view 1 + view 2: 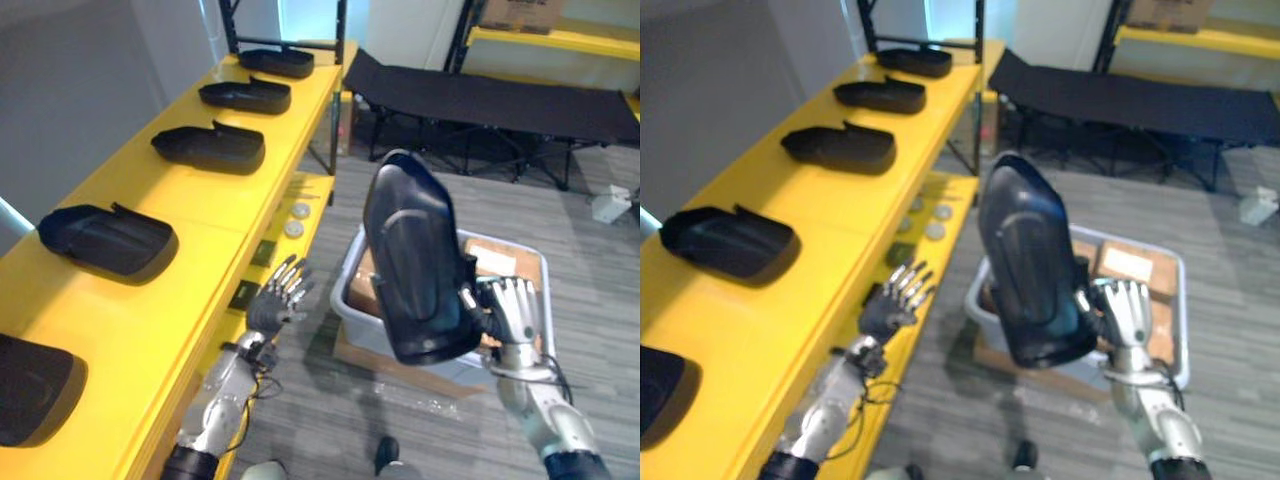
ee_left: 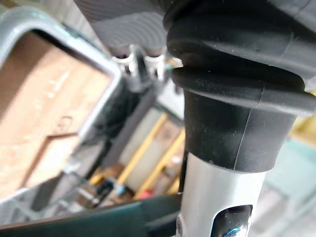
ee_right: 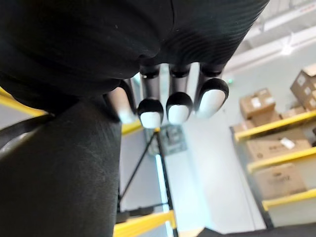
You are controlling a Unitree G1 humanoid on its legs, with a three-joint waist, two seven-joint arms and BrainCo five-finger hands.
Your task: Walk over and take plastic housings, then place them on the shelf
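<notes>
While aloft, black housing [image 1: 415, 260] clamped in right hand [image 1: 512, 318] fingers [image 1: 516, 293]; left hand [image 1: 266, 311] fingers [image 1: 291, 279] loosely apart.

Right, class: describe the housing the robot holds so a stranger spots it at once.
Find the yellow shelf with a row of black housings lying flat. Beside it, over a grey bin on the floor, the right hand grips one more housing. Only this one stands upright in the air.
</notes>
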